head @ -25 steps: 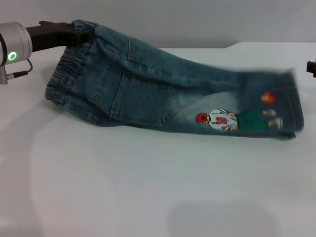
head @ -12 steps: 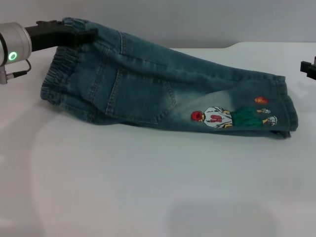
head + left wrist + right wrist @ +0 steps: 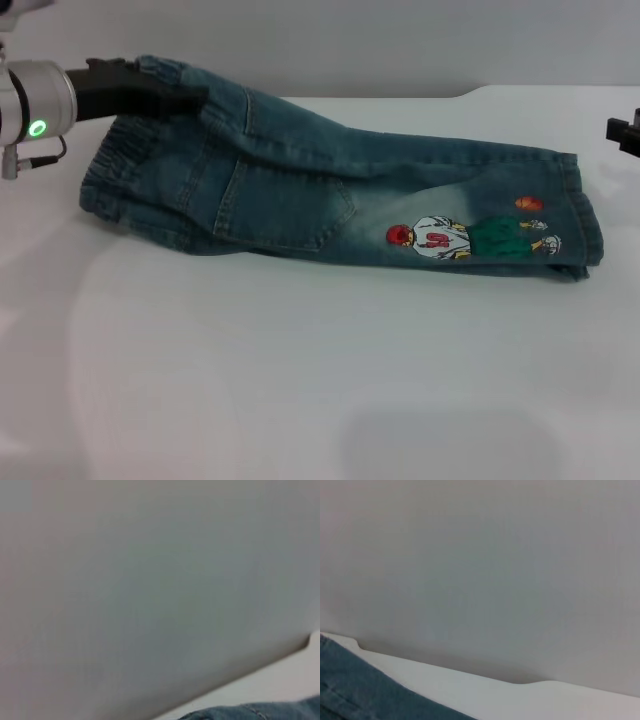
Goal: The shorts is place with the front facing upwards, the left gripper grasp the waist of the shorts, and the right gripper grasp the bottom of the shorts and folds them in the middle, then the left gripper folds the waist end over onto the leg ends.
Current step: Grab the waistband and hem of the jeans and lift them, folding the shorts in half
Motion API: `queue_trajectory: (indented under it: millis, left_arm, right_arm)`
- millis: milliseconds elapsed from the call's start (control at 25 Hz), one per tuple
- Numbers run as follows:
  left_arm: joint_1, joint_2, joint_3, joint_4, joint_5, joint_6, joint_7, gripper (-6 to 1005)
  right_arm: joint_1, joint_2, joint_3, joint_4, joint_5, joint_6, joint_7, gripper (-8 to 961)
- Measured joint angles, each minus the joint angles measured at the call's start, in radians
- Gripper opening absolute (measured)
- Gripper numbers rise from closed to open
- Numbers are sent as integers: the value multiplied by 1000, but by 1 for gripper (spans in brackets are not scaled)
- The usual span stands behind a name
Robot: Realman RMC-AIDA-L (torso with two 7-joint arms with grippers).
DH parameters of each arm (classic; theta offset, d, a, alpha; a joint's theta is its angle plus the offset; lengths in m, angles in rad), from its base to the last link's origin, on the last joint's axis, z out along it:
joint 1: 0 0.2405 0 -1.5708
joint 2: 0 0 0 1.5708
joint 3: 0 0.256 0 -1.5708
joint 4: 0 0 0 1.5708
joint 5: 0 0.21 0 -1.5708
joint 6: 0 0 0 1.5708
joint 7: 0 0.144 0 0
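Note:
The blue denim shorts lie folded lengthwise across the white table, pocket and cartoon print facing up. My left gripper is shut on the waist at the far left and holds its top edge off the table, so the elastic waistband hangs below it. The leg ends rest flat at the right. Only a dark bit of my right gripper shows at the right edge, apart from the hems. A strip of denim shows in the left wrist view, and a denim corner in the right wrist view.
A grey wall runs behind the table's far edge. The table's back edge steps up near the right. Bare white tabletop spreads in front of the shorts.
The leg ends have dropped and settled flat on the table. My left gripper has shifted a little to the right with the waist. The right gripper stays at the frame's edge.

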Motion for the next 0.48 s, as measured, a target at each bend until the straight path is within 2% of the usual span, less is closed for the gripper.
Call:
queue_trajectory:
  millis: [240,480]
  left_arm:
    - [-34,2,13,0,159,31,-69,833]
    - [-96,0,15,0,401,71,-172,833]
  right_arm:
    - [-4,1,0,-1,20,-4,0,417]
    - [-7,1,0,-3,45,-37,-1,417]
